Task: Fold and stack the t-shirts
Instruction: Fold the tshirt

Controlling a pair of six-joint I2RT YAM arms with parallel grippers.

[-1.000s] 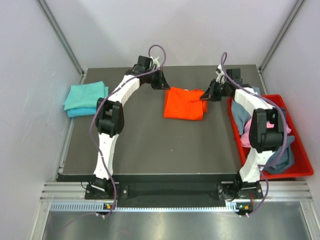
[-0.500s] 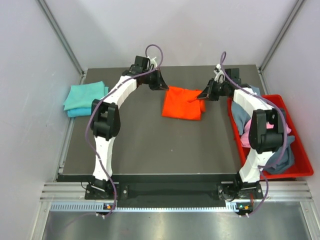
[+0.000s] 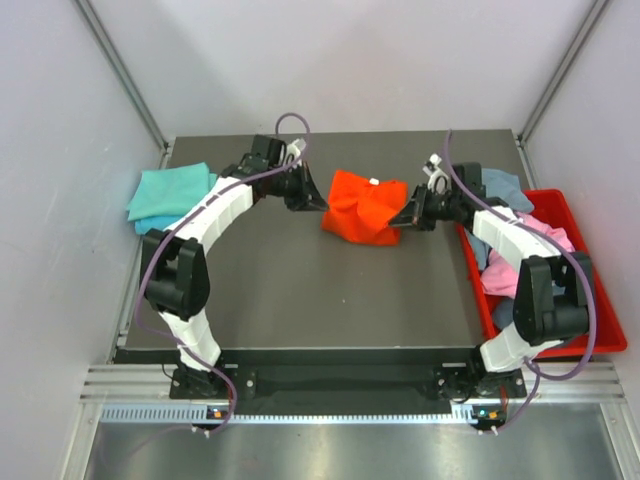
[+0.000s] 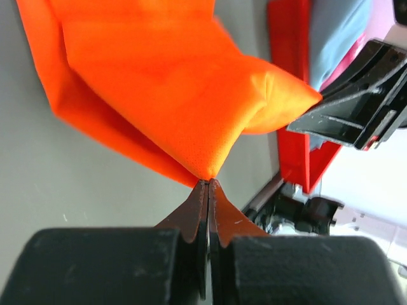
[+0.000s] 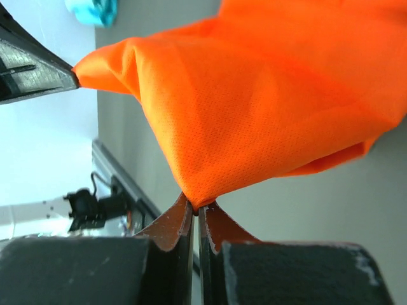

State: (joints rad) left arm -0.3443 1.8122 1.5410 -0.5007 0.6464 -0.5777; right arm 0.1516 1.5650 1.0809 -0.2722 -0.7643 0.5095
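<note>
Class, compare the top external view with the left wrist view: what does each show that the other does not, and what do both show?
Only the top external view shows the folded teal cloth shirts at far left and the small white neck label. Only the left wrist view shows, close up, the left pincer shut on a corner of the bright orange cloth t-shirt. Both show that shirt held between the two pincers, the right pincer and the rigid red plastic bin.

Plain bright orange t-shirt (image 3: pixel 362 205), perhaps a white label speck, between the black left claw (image 3: pixel 318 200) and right claw (image 3: pixel 400 218). Teal cloth (image 3: pixel 170 192) beyond the left claw; the red bin (image 3: pixel 592 343) beyond the right claw holds grey-blue and pink.
</note>
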